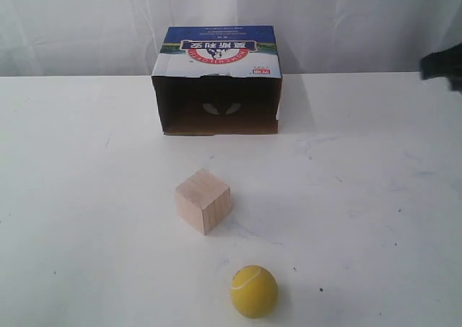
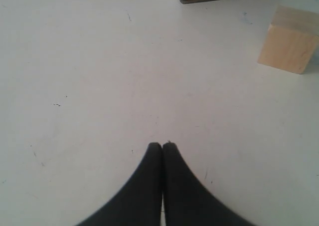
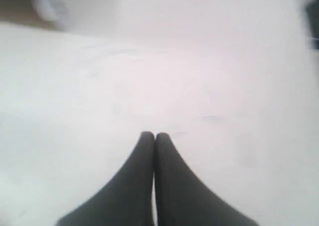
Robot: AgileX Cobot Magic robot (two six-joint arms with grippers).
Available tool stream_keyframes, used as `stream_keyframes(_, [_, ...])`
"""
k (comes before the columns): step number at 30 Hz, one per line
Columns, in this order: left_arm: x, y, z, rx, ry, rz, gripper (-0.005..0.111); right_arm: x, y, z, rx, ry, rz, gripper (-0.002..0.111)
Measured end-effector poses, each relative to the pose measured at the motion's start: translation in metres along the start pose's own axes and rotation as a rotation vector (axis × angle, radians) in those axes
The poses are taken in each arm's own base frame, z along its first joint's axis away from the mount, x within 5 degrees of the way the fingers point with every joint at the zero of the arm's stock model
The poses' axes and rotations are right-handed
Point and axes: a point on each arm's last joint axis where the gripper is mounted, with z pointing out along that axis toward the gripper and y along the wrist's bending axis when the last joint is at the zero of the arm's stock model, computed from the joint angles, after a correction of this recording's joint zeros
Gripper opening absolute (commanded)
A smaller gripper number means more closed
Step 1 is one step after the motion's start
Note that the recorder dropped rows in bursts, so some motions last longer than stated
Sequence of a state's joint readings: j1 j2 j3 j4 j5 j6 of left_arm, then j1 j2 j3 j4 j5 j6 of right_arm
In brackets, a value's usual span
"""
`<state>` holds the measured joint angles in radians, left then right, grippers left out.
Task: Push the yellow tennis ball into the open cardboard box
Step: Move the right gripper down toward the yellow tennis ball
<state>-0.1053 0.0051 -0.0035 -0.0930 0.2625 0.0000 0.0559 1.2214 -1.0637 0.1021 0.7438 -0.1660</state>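
Shows the opening stage of the push, with no contact yet on the ball (image 1: 254,291). Finds the left gripper (image 2: 162,145) with fingers pressed together tip to tip, gripping nothing, above bare table (image 2: 89,86). Finds the right gripper (image 3: 154,134) likewise shut tight and empty, over a blurred white surface.

Places the ball in neither wrist view, hence well apart from both finger pairs; in the exterior view, resting on the table nearest the camera. Places the cube (image 1: 203,201) between ball and box (image 1: 216,81), apart from each, its edge just about on the straight line between them. Seen from the left fingers: cube well ahead of the tips and off to one side, a corner of the box farther beyond. Cannot tell which finger pair sits closer to the ball; only a dark part (image 1: 442,66) at the right edge of the exterior view, probably belonging to the right arm.

Judged next: bring one closed finger pair down behind the ball, on the side away from the box, then sweep toward the opening. Calls for a line skirting the cube, to avoid jamming the ball against the wood. Expect easy rolling, and drift off course after a glancing touch.

Orientation: box lying with dark mouth facing cube and ball, printed panel on top, long axis across the exterior view. No long axis for the ball, being round; white seam turned upward.
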Motion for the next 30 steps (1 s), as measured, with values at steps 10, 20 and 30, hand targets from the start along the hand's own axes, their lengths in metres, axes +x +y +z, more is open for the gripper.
stream_keyframes(10, [0.0,0.0,0.0,0.002,0.0,-0.003,0.0,0.08,0.126,0.004,-0.506,0.267,-0.165,0.0])
stream_keyframes(20, [0.0,0.0,0.0,0.002,0.0,-0.003,0.0,0.105,0.178,0.032,-0.582,0.228,-0.165,0.0])
stream_keyframes(30, [0.0,0.0,0.0,0.003,0.0,-0.005,0.0,0.124,0.197,0.051,-0.578,0.332,-0.195,0.0])
